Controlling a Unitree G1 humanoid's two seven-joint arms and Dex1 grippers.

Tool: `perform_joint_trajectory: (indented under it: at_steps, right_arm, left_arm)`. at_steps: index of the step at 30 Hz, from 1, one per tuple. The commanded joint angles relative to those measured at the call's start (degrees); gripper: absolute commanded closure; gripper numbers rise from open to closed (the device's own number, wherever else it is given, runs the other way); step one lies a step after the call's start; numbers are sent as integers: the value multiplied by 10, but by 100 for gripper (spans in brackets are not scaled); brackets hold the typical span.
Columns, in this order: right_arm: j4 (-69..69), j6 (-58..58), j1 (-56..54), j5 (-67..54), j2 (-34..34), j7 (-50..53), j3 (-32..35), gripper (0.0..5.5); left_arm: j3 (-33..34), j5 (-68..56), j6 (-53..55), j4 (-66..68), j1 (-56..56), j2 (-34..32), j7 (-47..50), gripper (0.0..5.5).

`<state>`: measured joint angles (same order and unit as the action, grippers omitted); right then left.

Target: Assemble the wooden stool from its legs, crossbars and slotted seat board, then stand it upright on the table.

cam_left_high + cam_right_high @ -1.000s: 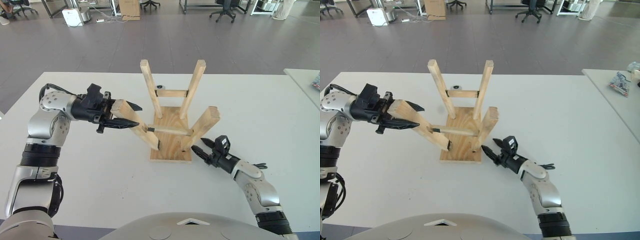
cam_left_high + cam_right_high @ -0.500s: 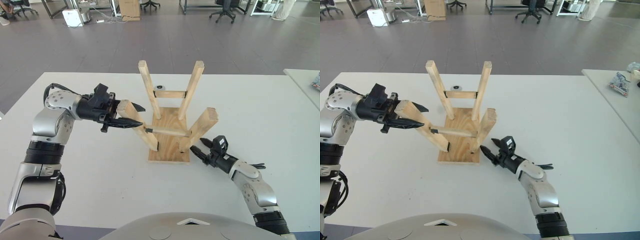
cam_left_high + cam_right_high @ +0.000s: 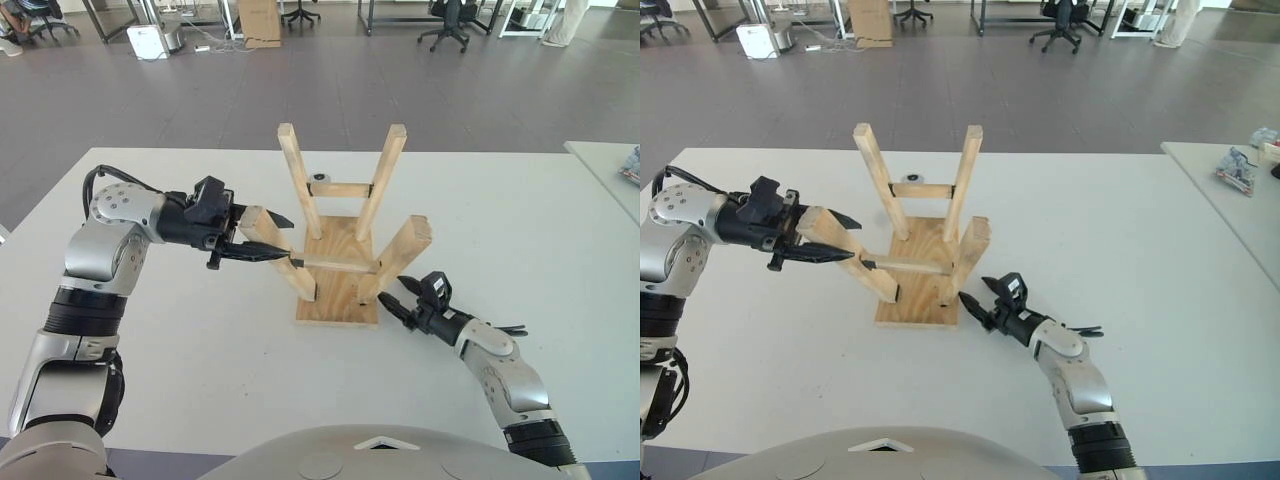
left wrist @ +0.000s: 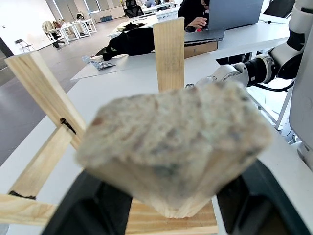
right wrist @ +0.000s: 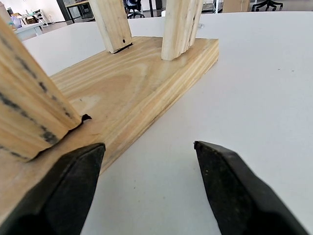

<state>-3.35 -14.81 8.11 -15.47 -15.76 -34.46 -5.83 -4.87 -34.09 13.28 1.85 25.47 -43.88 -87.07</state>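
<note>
The wooden stool lies upside down mid-table, its seat board flat and its legs up. Two far legs are joined by a crossbar. The near left leg leans outward, linked by a second crossbar to the near right leg. My left gripper is shut on the leaning leg's upper end. My right gripper rests low on the table, open, its fingertips beside the seat board's near right corner and apart from it.
A small dark round part lies on the table behind the stool. A second table with a packet stands at the far right. Bare white tabletop stretches left, right and in front of the stool.
My left gripper has moved a little to the right with the leg's end, so the leg leans less. My right gripper and the seat board have both shifted slightly left.
</note>
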Motion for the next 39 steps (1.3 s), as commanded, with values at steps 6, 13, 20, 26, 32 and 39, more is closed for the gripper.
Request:
perform_joint_trajectory:
  at_steps: [6,13,20,26,32,39]
  right_arm:
    - [17,0,-30,7,26,-15,-46,206]
    - [36,11,-40,8,26,-20,-47,206]
    - [41,14,-41,6,26,-18,-44,206]
    - [49,18,-47,7,29,-16,-42,206]
    - [54,21,-50,6,27,-16,-39,206]
    - [55,20,-56,5,26,-14,-35,206]
  left_arm:
    - [-129,99,75,-69,-131,-16,77,347]
    - [-139,73,135,-110,-113,-20,125,347]
    - [-163,107,157,-100,-84,-18,166,347]
    - [-188,113,179,-96,-74,-48,153,264]
    - [-187,109,164,-76,-64,-38,175,159]
    - [-208,120,172,-86,-63,-51,175,47]
